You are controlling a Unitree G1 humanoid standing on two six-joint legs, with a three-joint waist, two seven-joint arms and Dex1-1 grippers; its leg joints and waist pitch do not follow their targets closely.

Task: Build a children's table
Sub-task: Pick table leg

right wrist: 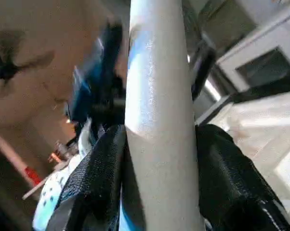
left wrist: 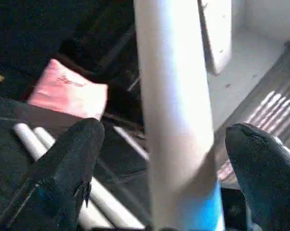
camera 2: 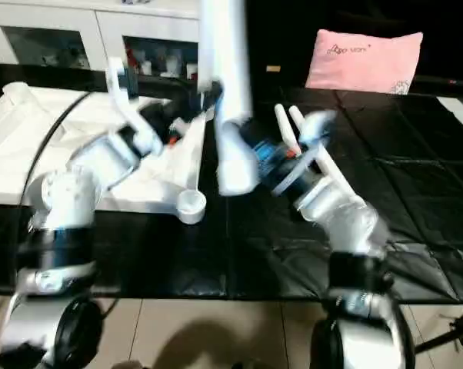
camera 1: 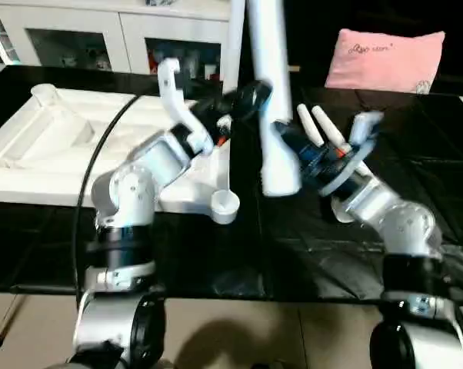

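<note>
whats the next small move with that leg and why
Probably close the left gripper on the leg, so that the right gripper can let go of it. The right gripper is clamped on the leg, the left gripper stands open around it, and the leg's end hangs over the black mat beside the tabletop.

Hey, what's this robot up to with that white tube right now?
It is putting together a white plastic children's table. The right pincer is clamped on one round tube leg, holding it upright above the black work surface. The left pincer stands open with its fingers on either side of that leg. The tabletop lies underside up at the left, and two more legs lie behind the right arm.
</note>
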